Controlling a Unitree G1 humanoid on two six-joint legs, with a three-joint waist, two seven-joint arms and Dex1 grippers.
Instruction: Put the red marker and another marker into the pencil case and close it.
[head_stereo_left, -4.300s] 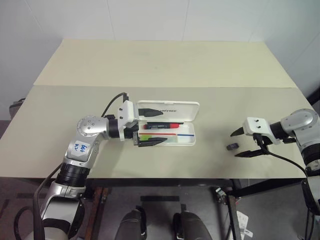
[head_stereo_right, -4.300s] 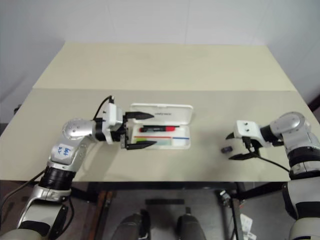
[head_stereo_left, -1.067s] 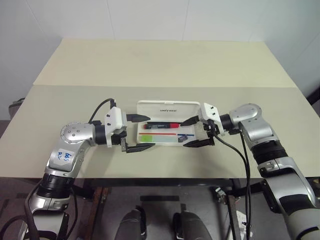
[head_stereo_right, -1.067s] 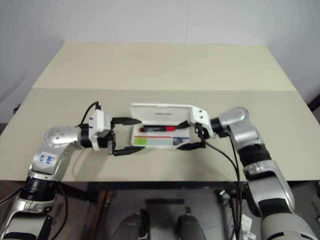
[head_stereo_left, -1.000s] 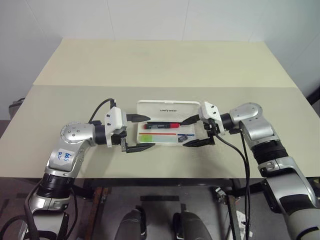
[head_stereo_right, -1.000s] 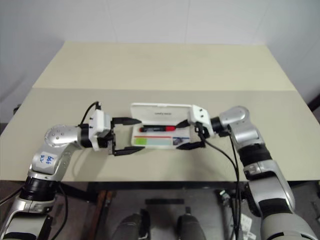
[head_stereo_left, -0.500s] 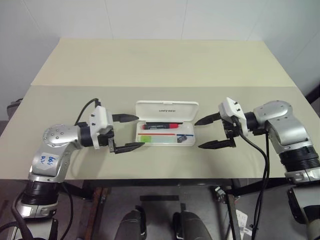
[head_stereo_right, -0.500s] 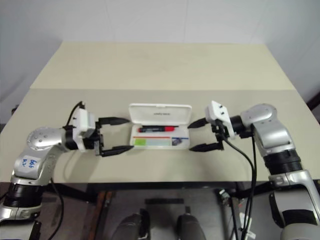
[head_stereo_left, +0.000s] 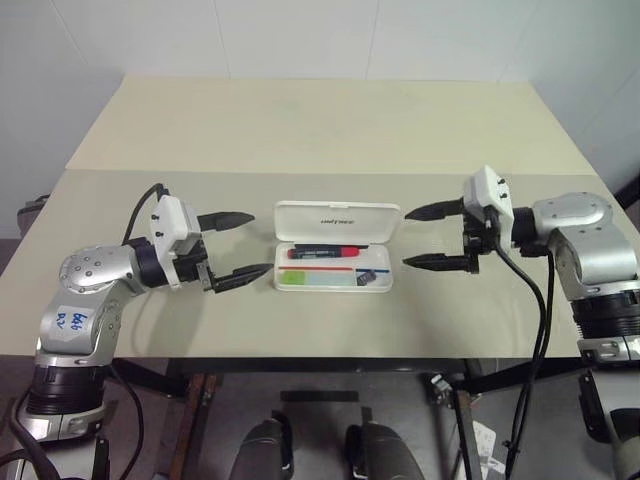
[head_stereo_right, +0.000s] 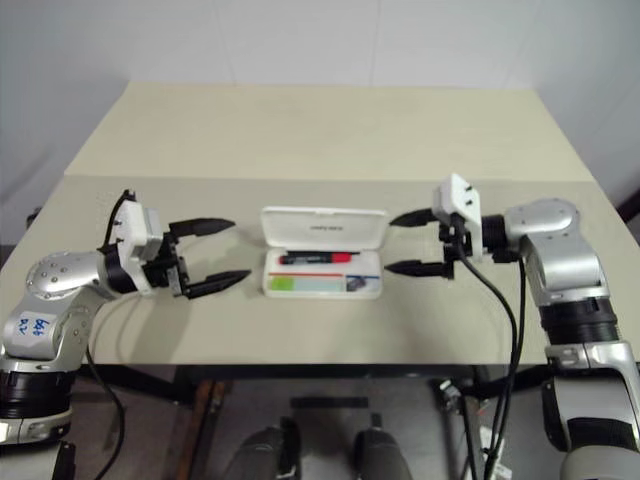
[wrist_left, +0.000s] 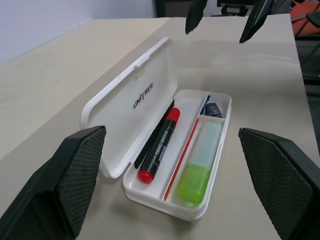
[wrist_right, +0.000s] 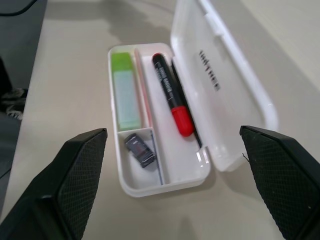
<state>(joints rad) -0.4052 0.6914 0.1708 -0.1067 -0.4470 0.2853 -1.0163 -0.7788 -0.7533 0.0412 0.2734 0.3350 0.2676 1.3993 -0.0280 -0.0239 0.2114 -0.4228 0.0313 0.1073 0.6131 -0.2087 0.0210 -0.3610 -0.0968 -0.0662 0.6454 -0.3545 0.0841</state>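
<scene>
Red marker (head_stereo_left: 325, 252) lengthwise in open pencil case (head_stereo_left: 336, 246), red end rightward

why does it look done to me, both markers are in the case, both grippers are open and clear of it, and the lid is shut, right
Not quite: the lid is not shut. The left wrist view shows the pencil case open, lid folded back. The rest holds: the red marker and the green marker lie inside, and the left gripper and right gripper are open, one off each end.
</scene>
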